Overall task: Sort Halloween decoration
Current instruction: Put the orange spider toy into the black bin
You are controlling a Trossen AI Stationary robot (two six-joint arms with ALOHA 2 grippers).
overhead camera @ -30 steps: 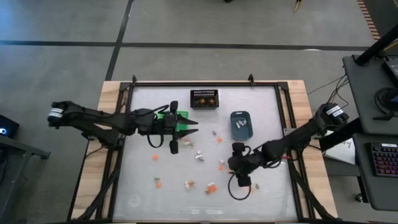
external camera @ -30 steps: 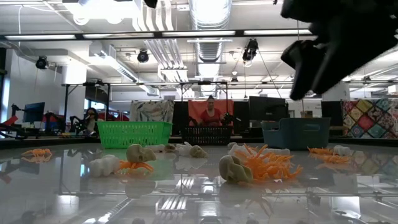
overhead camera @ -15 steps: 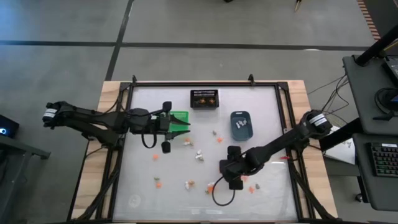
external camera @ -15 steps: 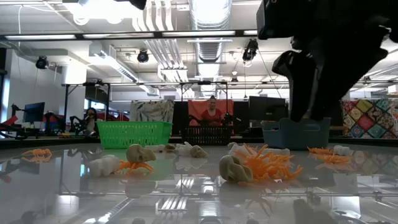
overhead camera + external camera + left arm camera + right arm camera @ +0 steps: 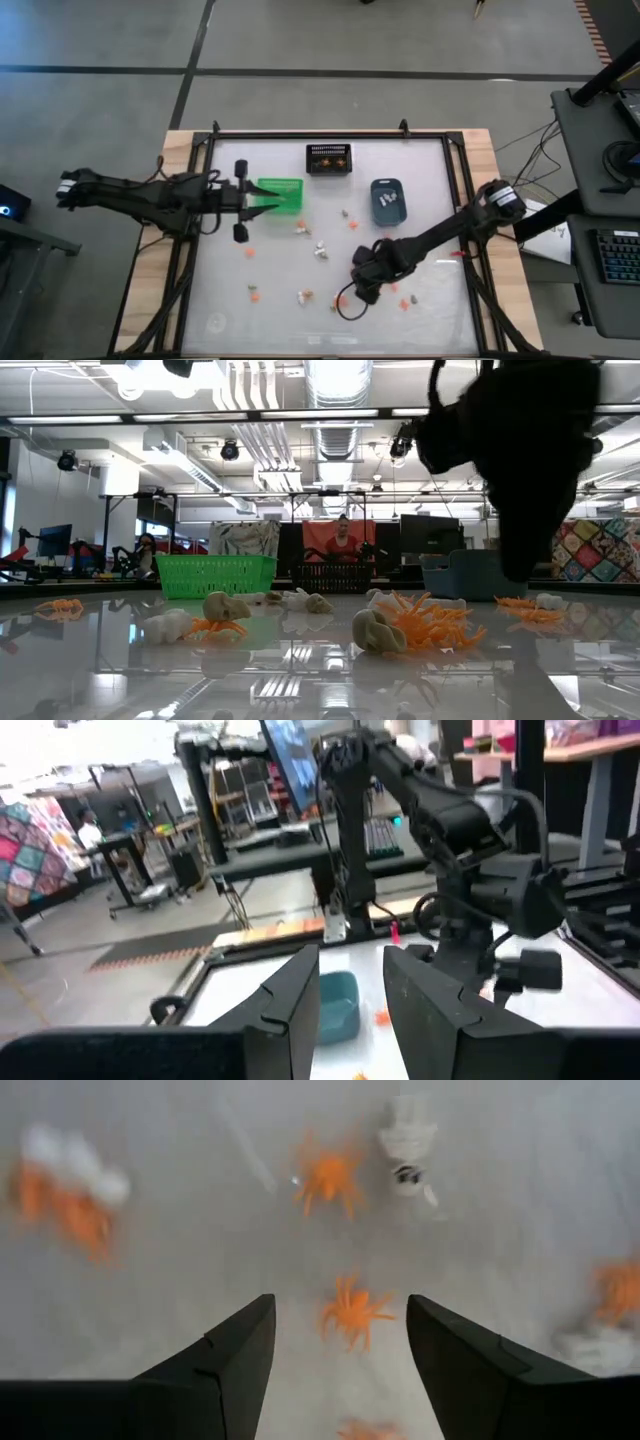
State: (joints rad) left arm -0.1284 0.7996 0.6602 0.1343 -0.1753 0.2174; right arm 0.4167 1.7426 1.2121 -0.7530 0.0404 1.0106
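Right pincer (image 5: 340,1370) has turned and come down lower, spread above an orange spider (image 5: 354,1312), probably the next pick.

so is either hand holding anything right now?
No. The right hand is open above an orange spider; the left hand has nothing between its fingers.

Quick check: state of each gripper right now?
Left gripper: fingers apart, nothing between them, beside the green bin.
Right gripper: open, empty, above an orange spider.
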